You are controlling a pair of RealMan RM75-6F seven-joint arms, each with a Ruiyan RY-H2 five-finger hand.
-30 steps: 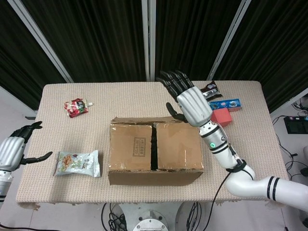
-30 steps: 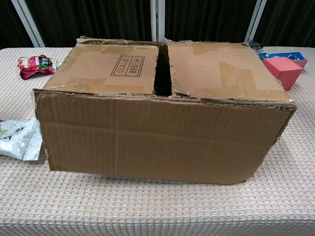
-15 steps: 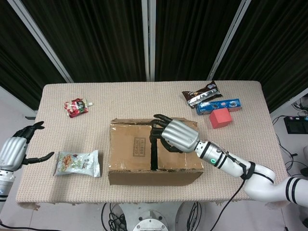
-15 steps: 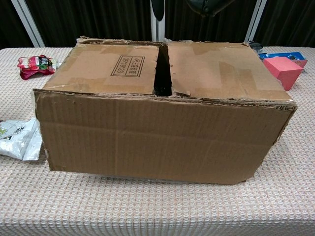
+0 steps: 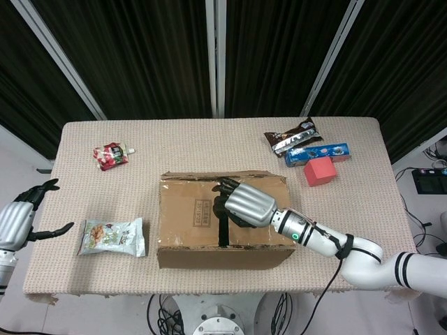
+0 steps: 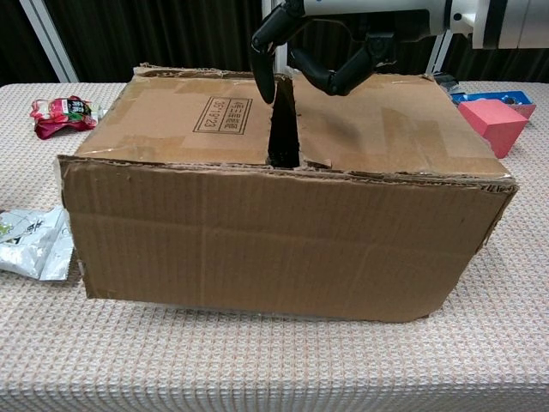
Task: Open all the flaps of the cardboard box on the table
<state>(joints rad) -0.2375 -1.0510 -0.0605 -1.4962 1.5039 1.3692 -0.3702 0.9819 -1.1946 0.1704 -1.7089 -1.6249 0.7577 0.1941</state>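
Dark curtains behind; table (image 5: 391, 230) carrying cardboard box (image 5: 195, 255) at centre, flaps closed. Right hand (image 5: 244, 204) poised over the seam (image 6: 283, 137) running front to back, fingers (image 6: 264, 77) curled, nothing gripped. Left hand (image 5: 15, 222) spread, well apart leftward.

My right hand (image 5: 246, 203) came down from above the cardboard box's (image 5: 223, 220) far right corner onto its top, fingers (image 6: 265, 69) curled and now reaching toward the gap between the top flaps.
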